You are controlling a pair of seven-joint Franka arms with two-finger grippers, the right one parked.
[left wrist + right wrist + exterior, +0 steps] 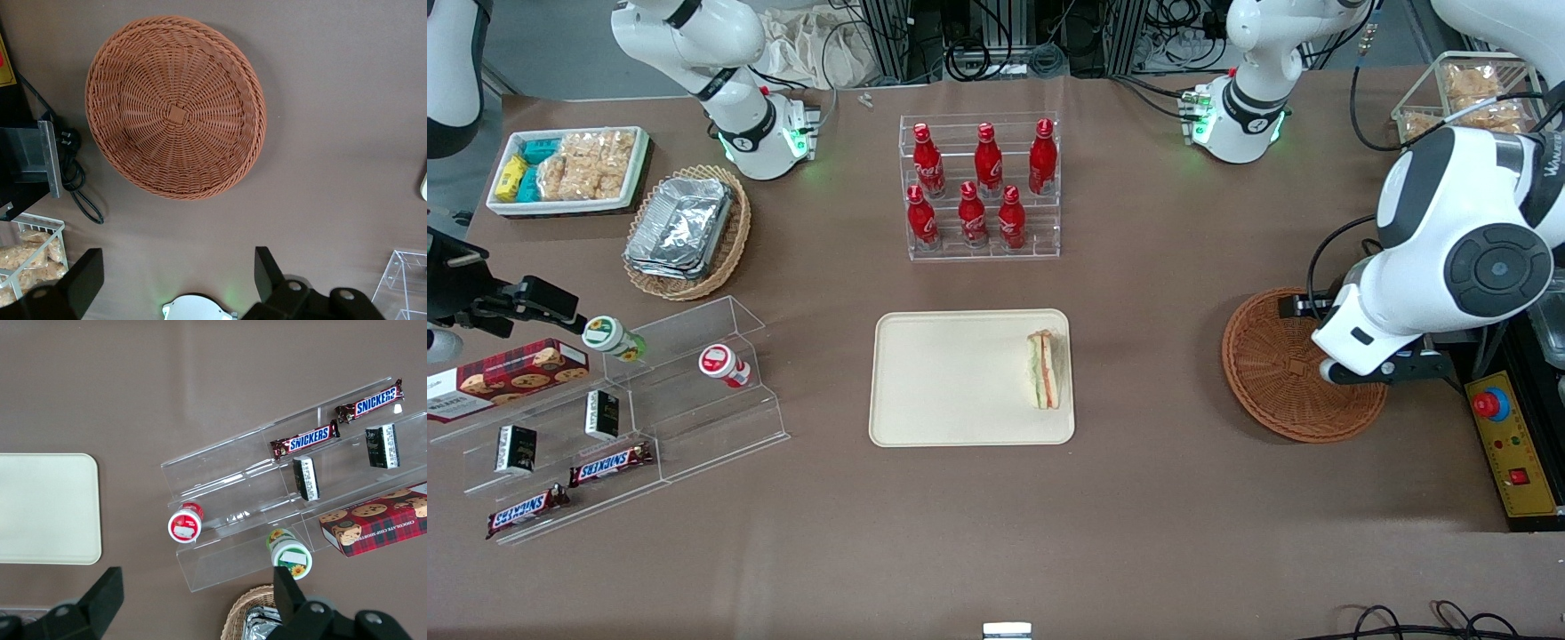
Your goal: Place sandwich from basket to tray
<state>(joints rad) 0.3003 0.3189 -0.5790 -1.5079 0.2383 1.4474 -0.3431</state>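
The sandwich (1043, 369), a pale bread wedge with orange-red and green layers, lies on the cream tray (960, 378), close to the tray's edge nearest the working arm. The reddish-brown wicker basket (1285, 369) is empty; the left wrist view shows its bare woven inside (175, 107). My left gripper (1405, 366) hovers above the basket's rim toward the working arm's end of the table. In the left wrist view the gripper (177, 273) is open wide with nothing between its black fingers (267, 267), over bare brown tabletop beside the basket.
A clear rack of red cola bottles (983, 187) stands farther from the camera than the tray. Acrylic snack shelves (605, 418), a tan basket of foil containers (685, 231) and a white snack bin (569, 169) lie toward the parked arm's end. A yellow control box (1507, 444) sits beside the basket.
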